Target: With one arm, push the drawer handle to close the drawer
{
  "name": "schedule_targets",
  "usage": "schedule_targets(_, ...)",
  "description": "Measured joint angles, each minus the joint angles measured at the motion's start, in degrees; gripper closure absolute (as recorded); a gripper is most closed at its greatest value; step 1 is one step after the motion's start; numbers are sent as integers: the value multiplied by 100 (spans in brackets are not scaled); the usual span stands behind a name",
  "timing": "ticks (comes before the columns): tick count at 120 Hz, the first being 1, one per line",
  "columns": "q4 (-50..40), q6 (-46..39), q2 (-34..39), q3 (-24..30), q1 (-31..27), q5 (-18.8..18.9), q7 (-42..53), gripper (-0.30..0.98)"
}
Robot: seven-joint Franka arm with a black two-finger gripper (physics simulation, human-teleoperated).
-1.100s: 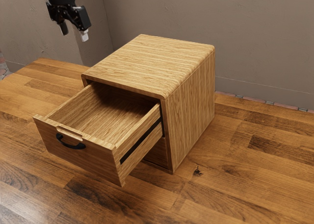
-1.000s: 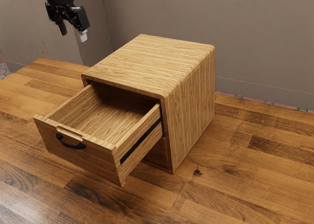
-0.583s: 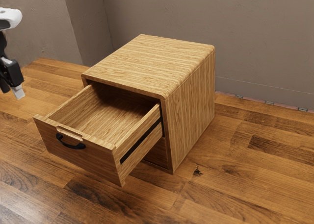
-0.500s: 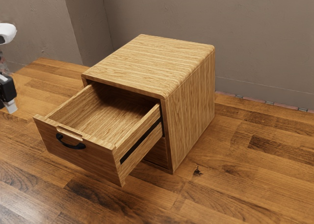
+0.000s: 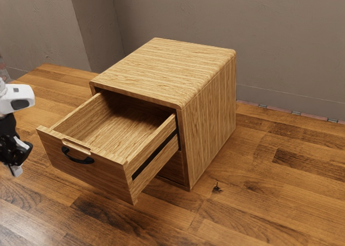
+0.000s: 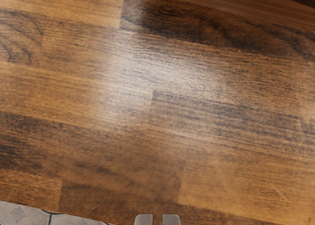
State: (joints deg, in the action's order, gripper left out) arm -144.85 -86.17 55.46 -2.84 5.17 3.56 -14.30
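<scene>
Exterior view: one wooden cabinet, pale striped grain, rounded top edge, upright on a wooden plank table. Item: upper drawer, standing well out of the cabinet, its interior exposed and a dark runner along its side. Fitted to the drawer's front panel: one curved black handle, just below a pale raised lip. Lower front: set within the cabinet, partly hidden by the drawer above. Backing the scene: a grey-brown wall.

One black two-finger gripper, under a white arm section, hung at the exterior view's left edge, near the handle but apart from it, fingertips pointing down. Jaws: slightly parted, a narrow gap between the tips.

Wrist view: both fingertips of the gripper, side by side with that gap between them; table planks beneath, a bright sheen across them; part of the drawer's front panel and the dark handle, both apart from the fingertips; grey patterned floor tiles beyond the table's edge.
</scene>
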Motion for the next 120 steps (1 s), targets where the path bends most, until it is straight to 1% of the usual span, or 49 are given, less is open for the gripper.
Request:
schedule_targets(17,-18,-338,-152,84,48,-126,-353,78)
schedule_targets(27,-19,-450,-209,297,59,-265,-524,78)
schedule_targets(69,-11,-626,-346,633,56,-646,-1029,78)
schedule_targets(103,70,-665,-599,761,54,-701,-1252,79)
schedule_targets(120,174,-751,-767,871,54,-583,-1264,79)
